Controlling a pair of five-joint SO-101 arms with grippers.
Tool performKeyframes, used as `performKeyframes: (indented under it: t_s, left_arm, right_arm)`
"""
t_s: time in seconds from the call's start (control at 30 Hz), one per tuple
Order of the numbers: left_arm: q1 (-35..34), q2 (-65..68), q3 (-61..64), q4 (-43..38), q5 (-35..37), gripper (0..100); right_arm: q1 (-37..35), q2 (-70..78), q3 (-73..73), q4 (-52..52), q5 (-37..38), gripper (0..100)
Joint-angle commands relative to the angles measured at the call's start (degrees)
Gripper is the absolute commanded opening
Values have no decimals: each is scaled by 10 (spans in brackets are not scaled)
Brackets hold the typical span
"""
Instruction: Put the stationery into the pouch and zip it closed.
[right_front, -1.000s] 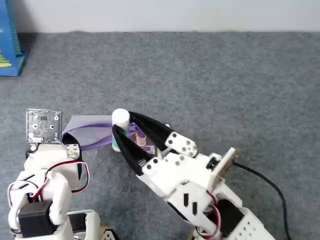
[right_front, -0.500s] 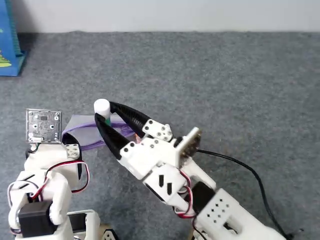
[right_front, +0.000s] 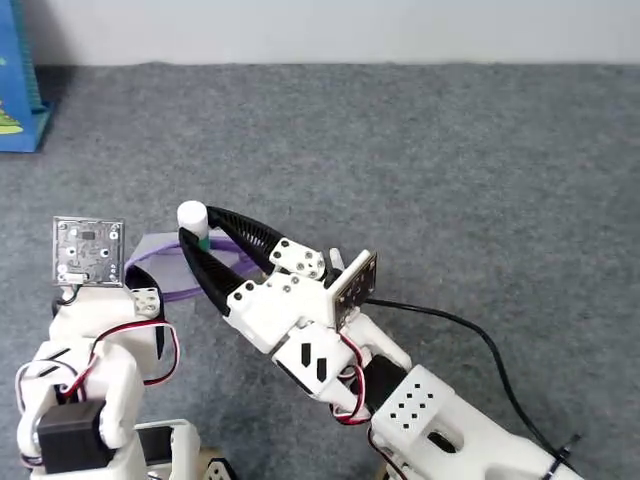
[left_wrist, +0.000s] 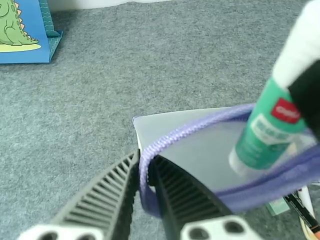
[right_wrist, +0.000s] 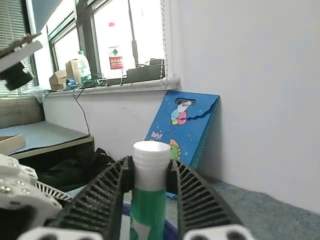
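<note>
A lilac pouch (right_front: 160, 255) lies on the grey carpet at the left, its mouth held open. My left gripper (left_wrist: 144, 161) is shut on the pouch's (left_wrist: 200, 150) zip rim near one end. My right gripper (right_front: 192, 238) is shut on a green glue stick (right_front: 203, 243) with a white cap, held nearly upright. In the left wrist view the glue stick's (left_wrist: 265, 127) lower end sits inside the open mouth. The right wrist view has the glue stick (right_wrist: 149, 205) clamped between that gripper's (right_wrist: 150, 165) black fingers. Other stationery lies on the carpet at the pouch's far end.
A blue paper bag with a dinosaur (right_front: 15, 90) stands at the far left by the wall; the bag (left_wrist: 25, 30) is behind the pouch. The right arm's cable (right_front: 470, 330) trails over the carpet. Open carpet lies to the right and behind.
My right gripper has carried the glue stick leftward, from the pouch's right end to over its open mouth. The left arm and pouch have stayed put.
</note>
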Motion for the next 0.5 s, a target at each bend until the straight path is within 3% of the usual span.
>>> performKeyframes:
  t_s: [0.0,0.2,0.4,0.47]
  left_arm:
    - [-5,-4,-3,1,3,12]
    - [-4,-4,-3,1,4,12]
    - [-5,-4,-3,1,4,12]
    - [-5,-4,-3,1,4,12]
  right_arm:
    - [-2,1,18,3,43,12]
    - [-16,-4,38,59,66,32]
    - [-16,-13,34,112,66,195]
    - [-16,-31,34,132,64,210]
